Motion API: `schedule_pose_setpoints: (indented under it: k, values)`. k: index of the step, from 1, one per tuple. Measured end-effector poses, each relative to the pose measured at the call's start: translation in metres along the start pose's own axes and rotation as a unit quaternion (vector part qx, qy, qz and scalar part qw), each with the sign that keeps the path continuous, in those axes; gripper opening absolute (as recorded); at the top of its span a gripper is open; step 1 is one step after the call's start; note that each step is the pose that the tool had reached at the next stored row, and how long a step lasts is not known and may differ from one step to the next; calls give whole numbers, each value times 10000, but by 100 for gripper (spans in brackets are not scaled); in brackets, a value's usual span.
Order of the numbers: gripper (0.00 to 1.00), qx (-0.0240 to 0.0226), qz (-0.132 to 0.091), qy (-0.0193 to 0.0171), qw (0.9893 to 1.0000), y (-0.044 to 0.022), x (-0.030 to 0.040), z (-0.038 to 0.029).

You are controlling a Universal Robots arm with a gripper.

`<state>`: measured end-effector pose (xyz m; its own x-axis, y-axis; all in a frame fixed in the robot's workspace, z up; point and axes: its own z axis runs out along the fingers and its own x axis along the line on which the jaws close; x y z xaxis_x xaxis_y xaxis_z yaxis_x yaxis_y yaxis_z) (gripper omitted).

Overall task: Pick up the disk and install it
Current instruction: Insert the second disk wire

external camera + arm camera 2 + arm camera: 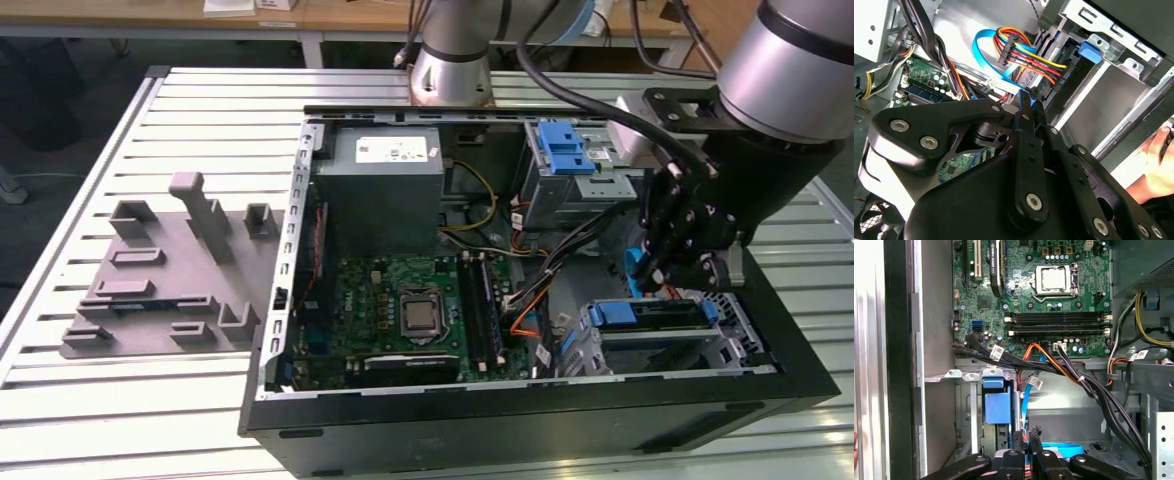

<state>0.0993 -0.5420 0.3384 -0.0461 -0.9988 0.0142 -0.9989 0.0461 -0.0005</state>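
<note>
Disk (667, 318): seated flat in the lower drive cage (747, 345) at the case's front corner, at about 4 o'clock in the exterior view. It lies just under the gripper (661, 282), at roughly 6 o'clock from the fingertips. I cannot tell whether the two touch.

Gripper: fingers (1019, 440) are drawn together, with only a thin slit between them in both wrist views. No part of the disk sits between them.

Hidden or unclear:
- The disk's label cannot be seen. Both ends of the disk are in view, clear of the black gripper body and the cage rim.
- A blue data cable (985, 60) curves past the fingertips in the second wrist view. Its contact with them is unclear.
- A person's hand (1158, 165) is cut off at the frame edge.

Materials:
- Disk top is black, with blue plastic at both ends.
- The cage is perforated sheet steel.
- The motherboard (400, 310) is green, at 9 o'clock from the disk.
- The gripper links are matte black with bright screw heads.
- The tower lies on a ribbed aluminium table (160, 400).
</note>
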Motion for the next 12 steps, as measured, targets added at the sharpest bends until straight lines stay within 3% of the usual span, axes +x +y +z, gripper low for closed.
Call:
schedule_pose_setpoints:
  k: [12]
  values:
    - [16,0,0,0,10000,-4,74,13]
